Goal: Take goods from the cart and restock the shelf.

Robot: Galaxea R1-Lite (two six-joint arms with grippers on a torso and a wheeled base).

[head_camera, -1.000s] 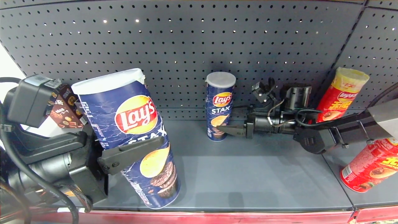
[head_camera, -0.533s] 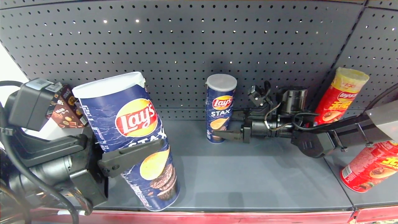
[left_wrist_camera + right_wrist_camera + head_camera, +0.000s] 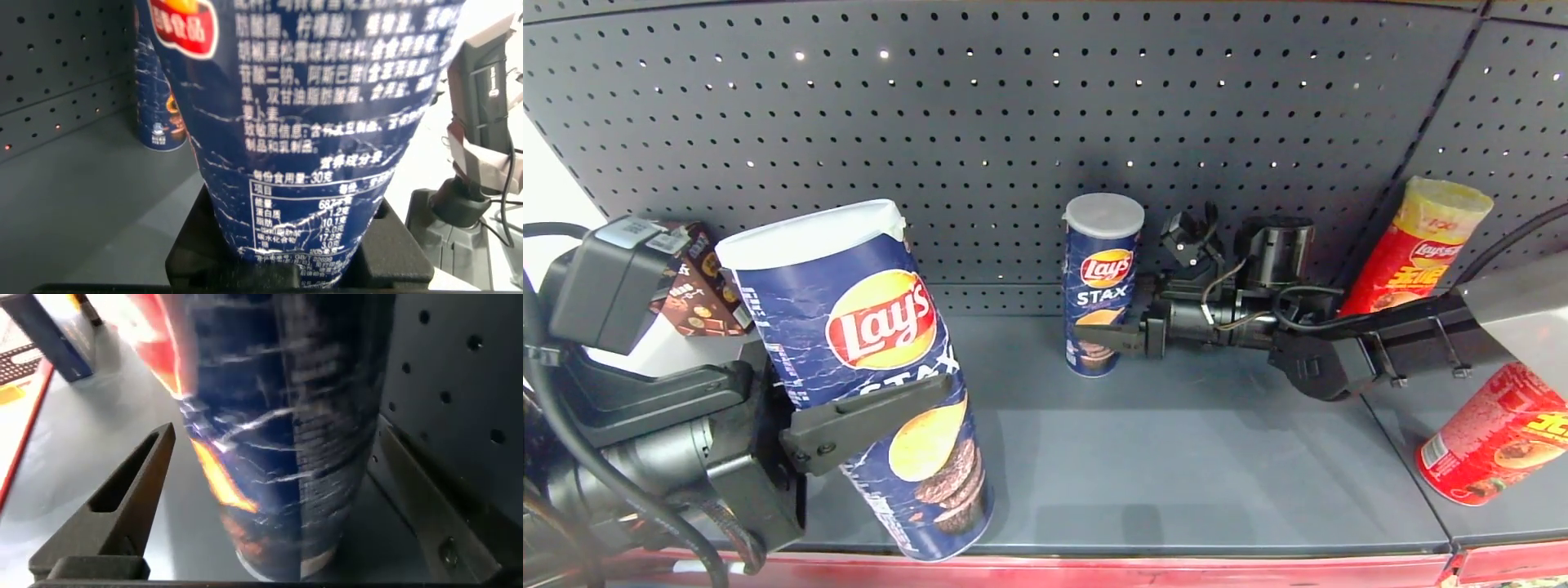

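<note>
A large blue chips can point(image 3: 874, 351) with a white lid leans over the front left of the grey shelf point(image 3: 1176, 457), and my left gripper point(image 3: 907, 392) is shut on its middle. The left wrist view shows that can's label point(image 3: 302, 122) up close. A second blue can point(image 3: 1103, 261) stands upright at the back middle, against the pegboard. My right gripper point(image 3: 1098, 327) is open, with a finger on each side of this can's lower half. In the right wrist view the can point(image 3: 286, 433) sits deep between the fingers point(image 3: 122, 498), with a sliver of shelf showing beside it.
A red chips can point(image 3: 1417, 245) leans against the pegboard at the back right. Another red can point(image 3: 1494, 441) stands on the neighbouring shelf at the right. Brown snack boxes point(image 3: 698, 286) stand at the far left. The shelf has a red front edge point(image 3: 1094, 567).
My right gripper has slid left, further around the standing blue can, which settled slightly. The large can in my left gripper has come down a little.
</note>
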